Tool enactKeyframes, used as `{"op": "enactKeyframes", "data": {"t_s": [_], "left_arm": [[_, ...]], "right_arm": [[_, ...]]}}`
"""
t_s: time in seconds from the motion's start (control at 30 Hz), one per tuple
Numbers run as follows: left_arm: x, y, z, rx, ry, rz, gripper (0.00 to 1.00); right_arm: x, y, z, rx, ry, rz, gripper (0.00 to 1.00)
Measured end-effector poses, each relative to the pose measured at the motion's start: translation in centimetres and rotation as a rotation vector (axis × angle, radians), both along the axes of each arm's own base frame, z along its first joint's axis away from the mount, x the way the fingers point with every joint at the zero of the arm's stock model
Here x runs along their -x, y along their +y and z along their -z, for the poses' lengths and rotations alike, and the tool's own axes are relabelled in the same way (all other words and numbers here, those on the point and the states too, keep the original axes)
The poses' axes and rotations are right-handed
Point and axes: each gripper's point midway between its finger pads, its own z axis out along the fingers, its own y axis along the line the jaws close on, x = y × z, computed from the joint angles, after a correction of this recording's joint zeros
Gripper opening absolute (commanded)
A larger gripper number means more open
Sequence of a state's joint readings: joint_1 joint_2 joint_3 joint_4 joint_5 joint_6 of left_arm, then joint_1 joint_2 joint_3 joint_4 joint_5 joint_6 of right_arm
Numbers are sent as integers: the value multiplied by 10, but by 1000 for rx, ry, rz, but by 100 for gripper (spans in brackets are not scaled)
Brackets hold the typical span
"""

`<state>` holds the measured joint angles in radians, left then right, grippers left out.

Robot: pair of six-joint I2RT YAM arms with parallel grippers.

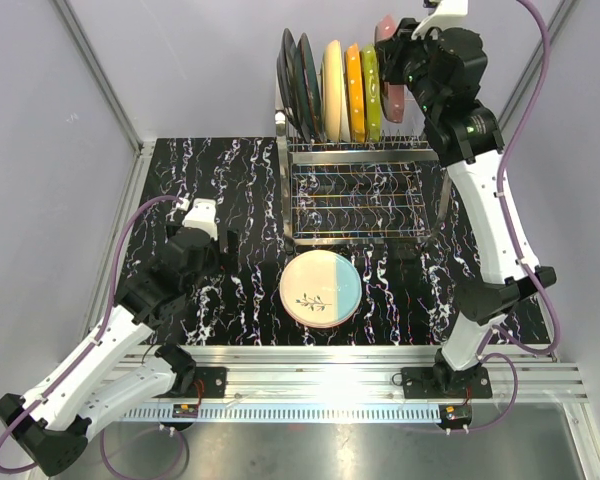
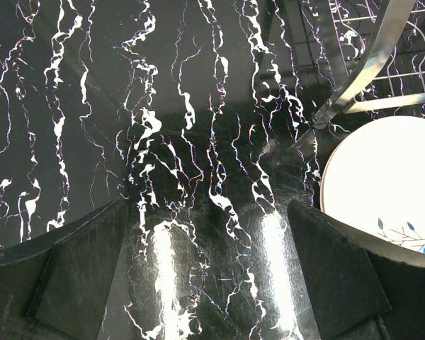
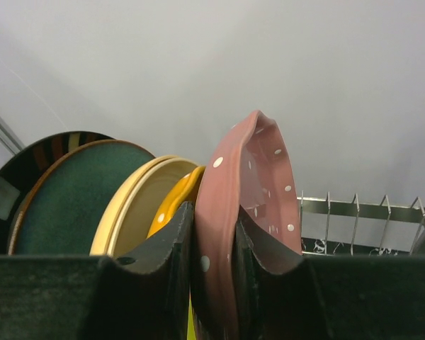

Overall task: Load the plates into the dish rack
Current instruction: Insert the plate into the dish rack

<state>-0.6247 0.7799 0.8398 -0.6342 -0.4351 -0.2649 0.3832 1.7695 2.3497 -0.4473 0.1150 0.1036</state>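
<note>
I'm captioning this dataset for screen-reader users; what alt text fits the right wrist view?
The right gripper clamps the rim of a pink dotted plate, held on edge. Left of it stand an orange plate, a cream-yellow plate, a teal plate and a black plate; bare dish rack tines show at picture right.

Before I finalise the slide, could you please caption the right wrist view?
Right gripper pinches the pink dotted plate on edge, next to the green plate.
</note>
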Motion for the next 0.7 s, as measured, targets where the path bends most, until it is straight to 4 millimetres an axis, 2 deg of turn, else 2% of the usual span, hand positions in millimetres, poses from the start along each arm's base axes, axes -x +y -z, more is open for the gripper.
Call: {"op": "enactKeyframes", "data": {"t_s": [0.27, 0.33, 0.43, 0.5, 0.63, 0.7], "left_arm": [[0, 0, 0, -3, 0, 2, 99], [0, 0, 0, -3, -1, 2, 99], [0, 0, -1, -2, -2, 3, 91], [1, 1, -2, -1, -7, 4, 91], [1, 1, -3, 2, -13, 5, 99], [1, 1, -3, 2, -12, 4, 99]], "right_arm": [[-14, 6, 32, -15, 66, 4, 0], [-17, 5, 32, -20, 57, 11, 0], [-18, 3, 33, -28, 49, 22, 0], [-17, 2, 33, -33, 45, 24, 0], [-16, 1, 33, -41, 37, 26, 0], [-15, 0, 33, -45, 34, 31, 0]]}}
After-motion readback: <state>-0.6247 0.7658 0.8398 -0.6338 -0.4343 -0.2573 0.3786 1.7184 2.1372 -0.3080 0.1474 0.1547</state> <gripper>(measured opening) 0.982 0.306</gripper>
